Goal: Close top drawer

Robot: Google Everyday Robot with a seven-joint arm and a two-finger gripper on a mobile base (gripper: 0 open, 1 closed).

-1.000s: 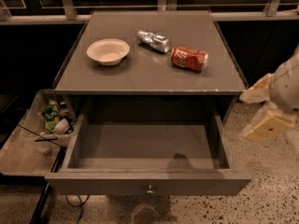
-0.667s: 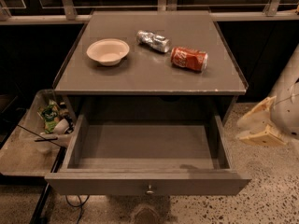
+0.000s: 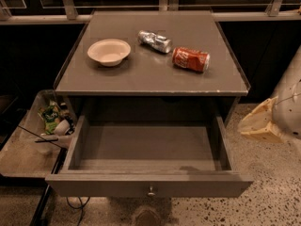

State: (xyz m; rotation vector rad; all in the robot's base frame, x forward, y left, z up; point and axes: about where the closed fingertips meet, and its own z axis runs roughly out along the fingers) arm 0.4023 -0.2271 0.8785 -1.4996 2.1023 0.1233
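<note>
Top drawer (image 3: 148, 185) of the grey cabinet (image 3: 150, 76), standing pulled well out toward the camera, its small central knob (image 3: 151, 191) on the front panel. On the cabinet top: a pale bowl (image 3: 108, 52) at left, a crushed silver can (image 3: 154, 41) and a red can (image 3: 190, 60), both lying on their sides. The cream gripper (image 3: 257, 125) hangs right of the drawer, apart from it; its fingers are shut
</note>
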